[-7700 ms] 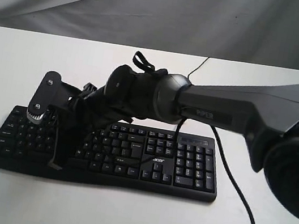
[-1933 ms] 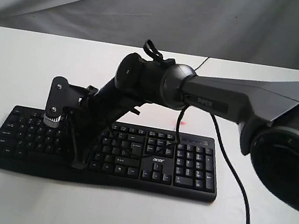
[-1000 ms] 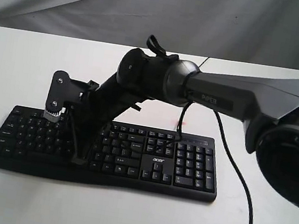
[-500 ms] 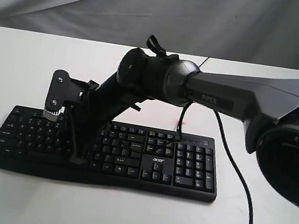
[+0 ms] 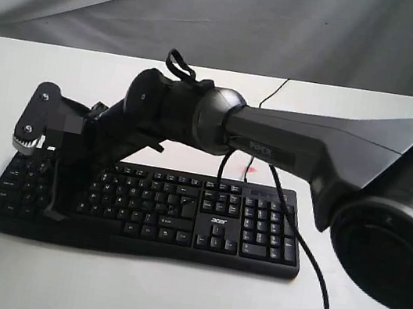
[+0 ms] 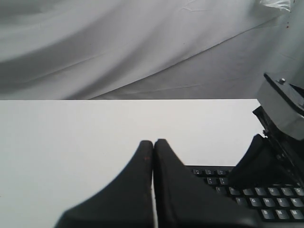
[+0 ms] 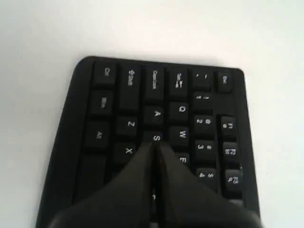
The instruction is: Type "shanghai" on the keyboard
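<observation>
We see a white table point(image 5: 166, 298), its top plain and matte, reaching to a far edge at 12 o'clock where grey cloth hangs behind it. Directly on it lies the keyboard point(image 5: 250, 225), black and flat, its long side running from 9 o'clock to 3 o'clock, with the number pad at the 3 o'clock end. From its back edge a thin black cable point(image 5: 274, 89) runs over the tabletop toward 12 o'clock. A thicker black cable point(image 5: 323, 297) crosses the table toward 5 o'clock.

Matt black plastic keyboard point(image 5: 181, 214), smooth white table point(image 5: 128, 292), grey cloth backdrop point(image 5: 291, 26)
</observation>
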Robot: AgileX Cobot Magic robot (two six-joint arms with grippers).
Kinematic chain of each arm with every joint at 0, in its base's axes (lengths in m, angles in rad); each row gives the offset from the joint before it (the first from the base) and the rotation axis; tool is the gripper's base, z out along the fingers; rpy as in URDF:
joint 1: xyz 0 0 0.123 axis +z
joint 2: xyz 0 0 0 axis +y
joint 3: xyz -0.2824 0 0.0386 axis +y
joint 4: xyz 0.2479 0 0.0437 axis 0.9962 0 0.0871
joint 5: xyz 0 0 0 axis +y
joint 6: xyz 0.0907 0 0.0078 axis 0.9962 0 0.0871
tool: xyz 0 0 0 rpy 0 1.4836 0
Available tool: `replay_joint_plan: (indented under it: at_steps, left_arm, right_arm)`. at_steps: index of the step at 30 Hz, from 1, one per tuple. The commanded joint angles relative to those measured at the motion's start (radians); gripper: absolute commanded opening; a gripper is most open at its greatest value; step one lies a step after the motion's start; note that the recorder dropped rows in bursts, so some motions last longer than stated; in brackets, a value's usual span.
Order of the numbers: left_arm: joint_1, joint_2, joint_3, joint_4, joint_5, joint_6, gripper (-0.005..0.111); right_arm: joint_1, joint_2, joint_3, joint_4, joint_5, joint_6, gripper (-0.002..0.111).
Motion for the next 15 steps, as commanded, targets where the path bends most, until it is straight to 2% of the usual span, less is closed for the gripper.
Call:
replay_joint_plan:
  at_steps: [1,10,15]
  left_arm:
    - [-0.004,0.003,0.001,-0.004,-0.003,-0.001,0.001]
    - [-0.004,0.003,0.001,-0.004,-0.003,-0.001,0.001]
    - [-0.004,0.003,0.001,-0.004,-0.003,-0.001,0.001]
  right_arm:
    - [0.031,0.039,-0.137,-0.123,0.056,0.154,0.0]
    - [0.078,0.141,-0.319,-0.258,0.076,0.341,0.0]
    - [0.078,0.178,-0.378,-0.278,0.108,0.378,0.0]
